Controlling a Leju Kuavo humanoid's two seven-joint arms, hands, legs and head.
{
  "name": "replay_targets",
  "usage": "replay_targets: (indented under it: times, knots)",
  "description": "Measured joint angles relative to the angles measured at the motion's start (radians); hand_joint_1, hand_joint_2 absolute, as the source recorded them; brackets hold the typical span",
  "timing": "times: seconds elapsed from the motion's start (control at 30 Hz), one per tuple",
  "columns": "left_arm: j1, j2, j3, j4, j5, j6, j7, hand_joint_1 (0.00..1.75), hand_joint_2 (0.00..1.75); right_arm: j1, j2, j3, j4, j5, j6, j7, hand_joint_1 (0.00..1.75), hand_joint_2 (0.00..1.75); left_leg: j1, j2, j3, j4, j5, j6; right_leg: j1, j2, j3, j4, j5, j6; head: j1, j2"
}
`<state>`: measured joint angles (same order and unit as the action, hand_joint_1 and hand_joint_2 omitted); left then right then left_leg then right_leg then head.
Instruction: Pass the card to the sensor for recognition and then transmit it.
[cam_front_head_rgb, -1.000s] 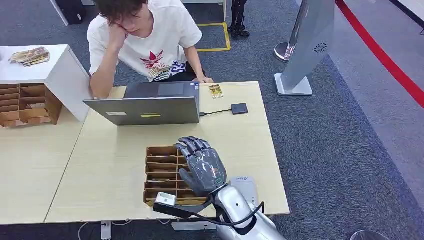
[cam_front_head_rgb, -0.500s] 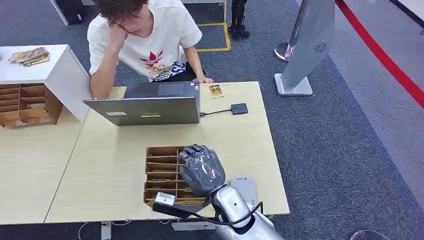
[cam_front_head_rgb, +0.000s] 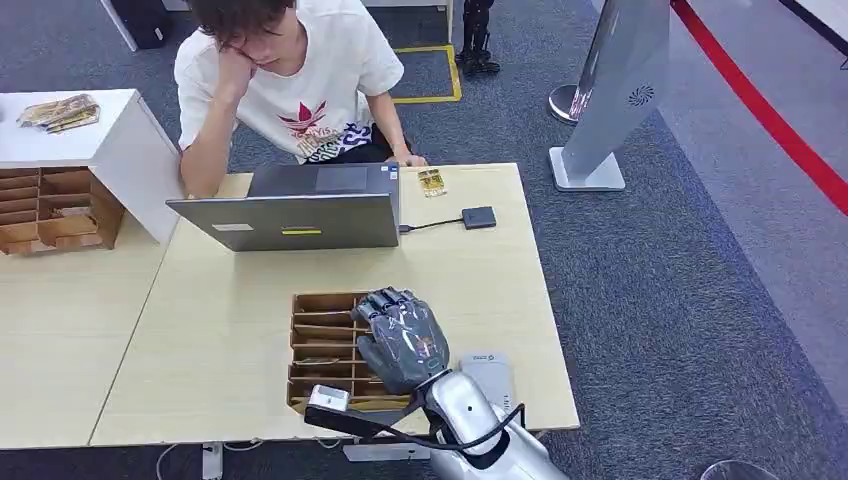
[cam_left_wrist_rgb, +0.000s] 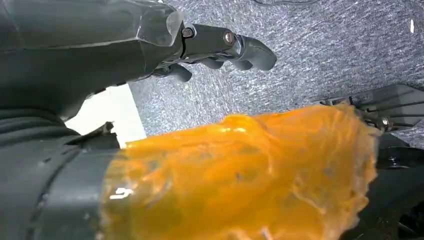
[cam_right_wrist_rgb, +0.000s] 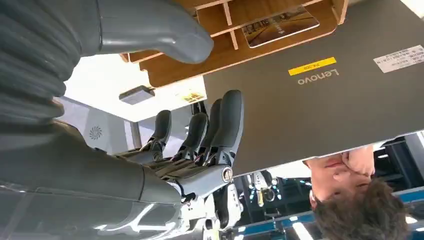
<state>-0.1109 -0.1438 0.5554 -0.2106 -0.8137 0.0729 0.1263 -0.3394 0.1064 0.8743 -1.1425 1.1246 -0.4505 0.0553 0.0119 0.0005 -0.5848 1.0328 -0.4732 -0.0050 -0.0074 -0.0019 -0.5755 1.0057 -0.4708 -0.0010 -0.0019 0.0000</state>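
**A:** so where's the right hand (cam_front_head_rgb: 402, 340) at? Looks like it's hovering over the wooden slotted tray (cam_front_head_rgb: 322, 345) on the worktop (cam_front_head_rgb: 230, 330) — fingers (cam_front_head_rgb: 392, 303) curling down over the tray's right side, thumb sticking out apart from them. Is it grasping anything?

**B:** not that I'm seeing. In the right wrist view the fingers (cam_right_wrist_rgb: 227, 125) are bending partway with nothing between them and the thumb, so it's looking loose, not clenched. There's a card (cam_right_wrist_rgb: 280, 25) lying in one of the tray's compartments, just beyond the fingertips, not touching them. Another card (cam_front_head_rgb: 431, 182) is sitting way past the fingers, by the laptop (cam_front_head_rgb: 300, 210), with the small black sensor (cam_front_head_rgb: 479, 217) on its cable near it.

**A:** and the left hand (cam_left_wrist_rgb: 150, 55)?

**B:** it's hanging over grey carpet, fingers (cam_left_wrist_rgb: 235, 47) curling a bit with nothing in them. A person (cam_front_head_rgb: 290, 80) is sitting behind the laptop, leaning on one hand.
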Motion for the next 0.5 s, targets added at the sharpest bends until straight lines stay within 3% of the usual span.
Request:
replay_targets:
  times: [0.5]
  knots:
    - [0.0, 0.0, 0.0, 0.0, 0.0, 0.002, 0.0, 0.0, 0.0, -0.003, 0.002, 0.0, 0.039, -0.021, 0.01, 0.0, 0.86, 1.75, 0.0, 0.0, 0.0, 0.0, 0.0, 0.0, 0.0, 0.0, 0.0, 0.0, 0.0, 0.0, 0.0, 0.0]
